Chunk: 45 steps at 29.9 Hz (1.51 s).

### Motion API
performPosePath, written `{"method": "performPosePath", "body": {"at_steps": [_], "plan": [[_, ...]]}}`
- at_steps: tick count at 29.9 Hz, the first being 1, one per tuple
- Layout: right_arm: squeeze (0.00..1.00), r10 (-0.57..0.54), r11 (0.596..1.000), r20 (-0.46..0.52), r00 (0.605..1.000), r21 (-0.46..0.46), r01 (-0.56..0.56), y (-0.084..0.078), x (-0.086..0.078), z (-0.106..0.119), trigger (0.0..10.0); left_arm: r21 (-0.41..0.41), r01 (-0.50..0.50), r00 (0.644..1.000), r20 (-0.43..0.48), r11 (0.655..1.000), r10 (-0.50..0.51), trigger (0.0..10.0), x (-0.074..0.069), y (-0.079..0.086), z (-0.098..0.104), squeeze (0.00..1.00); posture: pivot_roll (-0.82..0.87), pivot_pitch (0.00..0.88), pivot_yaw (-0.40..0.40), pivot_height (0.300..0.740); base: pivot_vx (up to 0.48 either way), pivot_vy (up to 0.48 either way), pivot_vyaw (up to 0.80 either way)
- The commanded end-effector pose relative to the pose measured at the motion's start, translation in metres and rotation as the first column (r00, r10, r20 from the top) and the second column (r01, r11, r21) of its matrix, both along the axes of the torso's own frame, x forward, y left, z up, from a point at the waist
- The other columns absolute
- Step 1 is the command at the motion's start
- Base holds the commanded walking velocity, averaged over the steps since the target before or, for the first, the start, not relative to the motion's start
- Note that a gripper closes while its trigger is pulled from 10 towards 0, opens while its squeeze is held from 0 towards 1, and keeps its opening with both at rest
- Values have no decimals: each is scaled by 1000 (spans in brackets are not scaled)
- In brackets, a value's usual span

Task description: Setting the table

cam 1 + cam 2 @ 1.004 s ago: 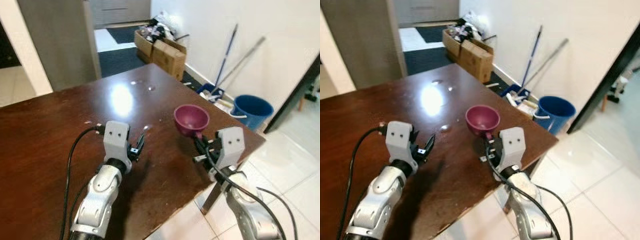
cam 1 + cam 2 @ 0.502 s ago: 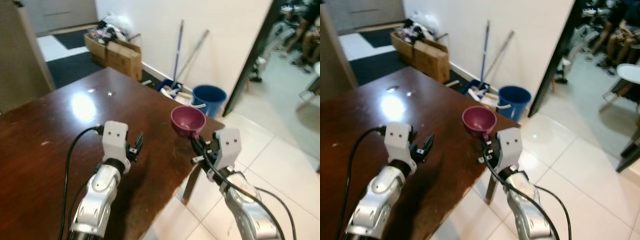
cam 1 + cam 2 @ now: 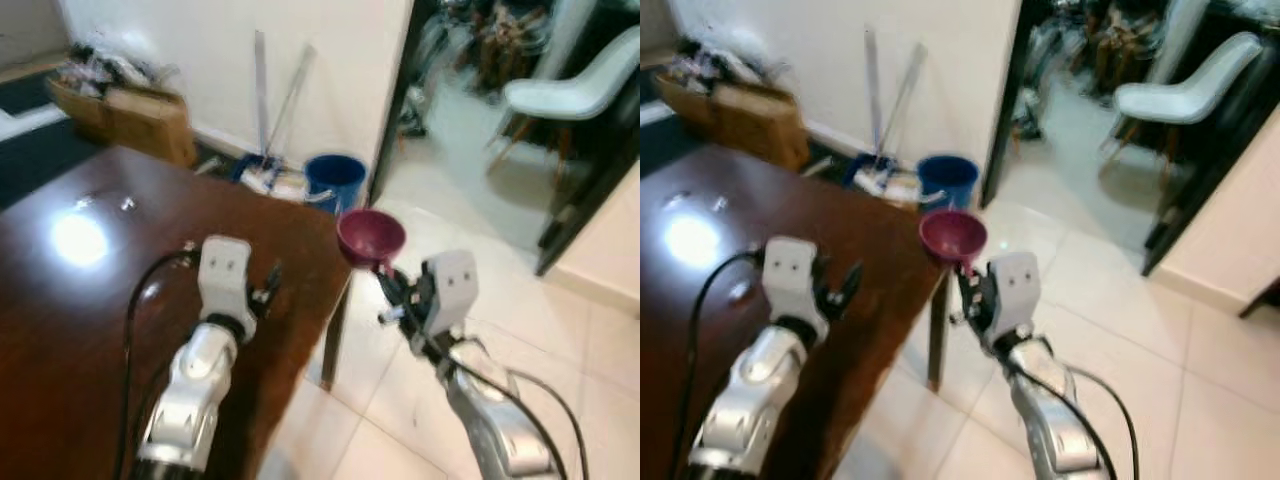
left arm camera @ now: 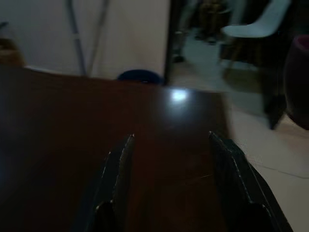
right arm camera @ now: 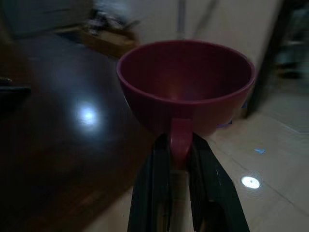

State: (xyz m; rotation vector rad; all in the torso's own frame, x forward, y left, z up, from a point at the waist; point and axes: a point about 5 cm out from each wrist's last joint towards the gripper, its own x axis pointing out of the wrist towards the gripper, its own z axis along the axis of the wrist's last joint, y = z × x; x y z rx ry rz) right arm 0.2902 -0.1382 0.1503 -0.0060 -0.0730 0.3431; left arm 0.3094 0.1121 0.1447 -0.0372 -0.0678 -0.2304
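Note:
A dark pink cup [image 3: 371, 236] is held upright by its handle in my right gripper [image 3: 388, 284], which is shut on it. The cup [image 5: 186, 84] looks empty in the right wrist view, the handle pinched between the black fingers [image 5: 154, 193]. Cup and gripper hang over the tiled floor, just off the corner of the dark brown table [image 3: 70, 290]. My left gripper [image 3: 266, 287] hovers open above the table near its right edge, nothing between its fingers [image 4: 117, 174].
A blue bucket [image 3: 335, 180] and leaning mop handles [image 3: 262, 90] stand by the white wall beyond the table. Cardboard boxes [image 3: 120, 105] lie at the far left. A dark doorway opens onto a room with a white chair [image 3: 575, 95]. Pale tiled floor spreads to the right.
The whole view has swung to the right, bringing the doorway and chair in. The cup in my right gripper now hangs past the table's corner, over the floor. Left gripper unchanged.

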Motion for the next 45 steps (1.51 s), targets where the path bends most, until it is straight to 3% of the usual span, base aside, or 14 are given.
{"method": "performPosePath", "body": {"at_steps": [1, 41, 45], "plan": [[0, -8, 1000, 9, 1000, -1, 8, -1, 0, 1, 10000, 8, 11, 1000, -7, 1000, -11, 10000, -1, -3, -2, 0, -128, 0, 65, 740, 0, 0, -800], [0, -24, 1000, 10, 1000, 1, 24, -4, -1, 1, 10000, -35, -31, 999, -29, 999, 30, 10000, 2, -2, -3, 0, -131, 0, 63, 740, 0, 0, -800], [0, -24, 1000, 16, 1000, 3, 23, -3, -1, 2, 10000, -29, -57, 998, -27, 998, 56, 10000, 4, 0, -3, 0, -133, 0, 63, 740, 480, 0, 0]]}}
